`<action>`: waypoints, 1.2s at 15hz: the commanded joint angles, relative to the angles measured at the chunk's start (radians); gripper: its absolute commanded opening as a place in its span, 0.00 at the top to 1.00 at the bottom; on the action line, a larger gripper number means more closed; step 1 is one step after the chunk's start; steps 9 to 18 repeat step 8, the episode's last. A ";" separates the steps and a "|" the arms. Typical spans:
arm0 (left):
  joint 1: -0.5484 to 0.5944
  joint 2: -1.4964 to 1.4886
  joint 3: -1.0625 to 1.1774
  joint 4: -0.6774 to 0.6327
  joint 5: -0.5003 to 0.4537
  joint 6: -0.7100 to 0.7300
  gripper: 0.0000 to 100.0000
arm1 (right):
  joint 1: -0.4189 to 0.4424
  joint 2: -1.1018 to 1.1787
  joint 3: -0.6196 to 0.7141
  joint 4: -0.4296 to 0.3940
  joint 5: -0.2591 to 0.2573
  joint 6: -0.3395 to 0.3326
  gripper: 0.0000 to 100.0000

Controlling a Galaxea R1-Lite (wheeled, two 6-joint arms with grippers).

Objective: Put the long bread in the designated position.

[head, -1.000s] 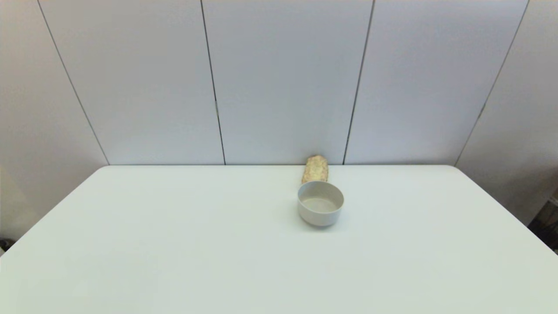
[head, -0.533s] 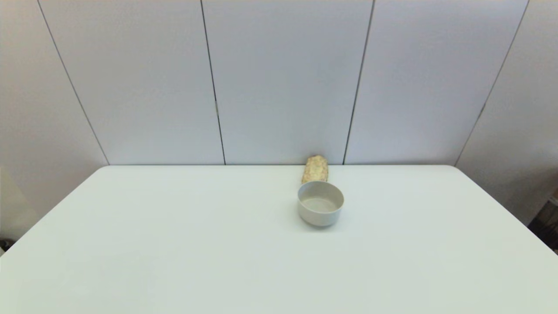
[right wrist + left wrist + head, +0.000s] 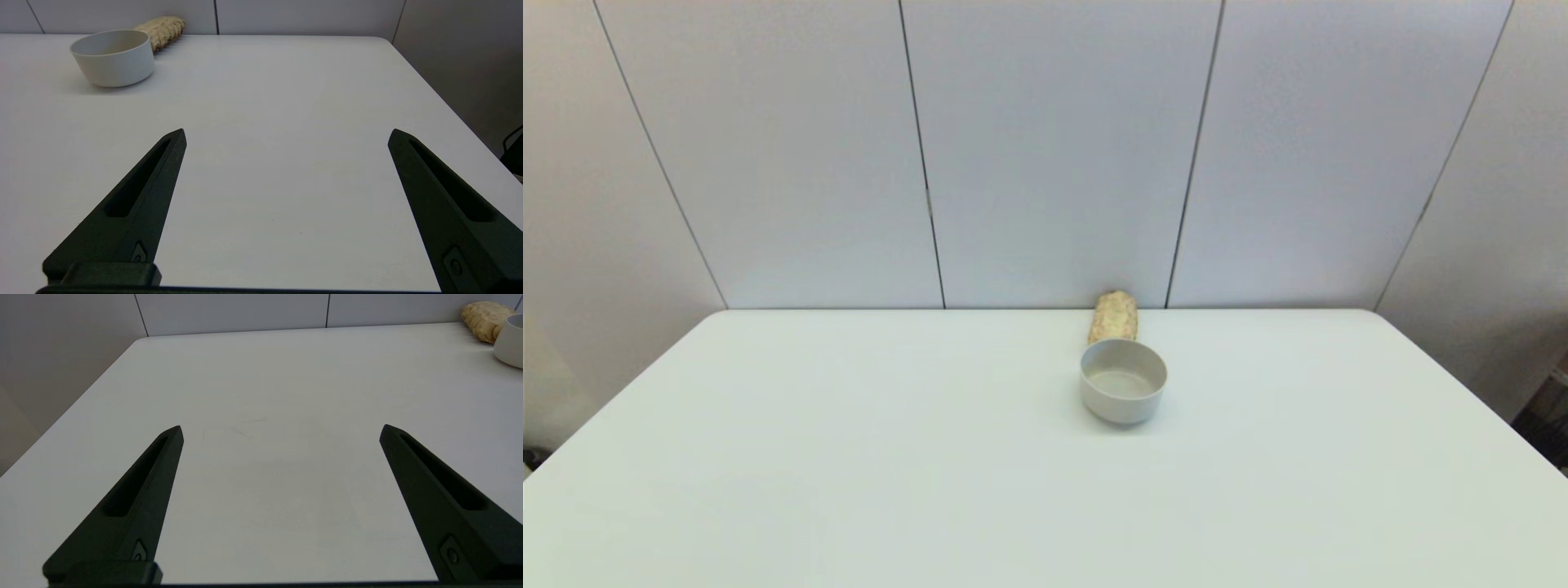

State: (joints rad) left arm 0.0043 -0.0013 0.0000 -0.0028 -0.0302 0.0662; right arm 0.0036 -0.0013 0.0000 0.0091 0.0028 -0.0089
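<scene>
The long bread [image 3: 1113, 318] lies on the white table [image 3: 849, 457] at its far edge, against the wall, just behind a white bowl [image 3: 1123, 380]. The bowl holds nothing. In the right wrist view the long bread [image 3: 163, 29] shows a ridged tan top behind the bowl [image 3: 112, 57]. Neither arm reaches into the head view. My left gripper [image 3: 281, 428] is open over bare table near the front left, far from the long bread [image 3: 484, 316]. My right gripper [image 3: 287, 134] is open near the front right, also far from it.
Grey wall panels [image 3: 1054, 155] rise directly behind the table's far edge. The table's rounded right corner [image 3: 382, 40] and a dark cable or object [image 3: 514, 153] beyond the right edge show in the right wrist view.
</scene>
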 commanded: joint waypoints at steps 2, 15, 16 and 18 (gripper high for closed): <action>0.000 0.001 0.002 0.000 0.000 0.000 0.00 | 0.001 0.001 0.000 0.002 0.000 -0.002 0.00; 0.000 0.001 0.002 0.000 0.000 0.000 0.00 | 0.001 0.001 0.000 0.002 0.000 0.000 0.00; 0.000 0.001 0.002 0.000 0.000 0.000 0.00 | 0.001 0.001 0.000 0.002 0.000 0.000 0.00; 0.000 0.001 0.002 0.000 0.000 0.000 0.00 | 0.001 0.001 0.000 0.002 0.000 0.000 0.00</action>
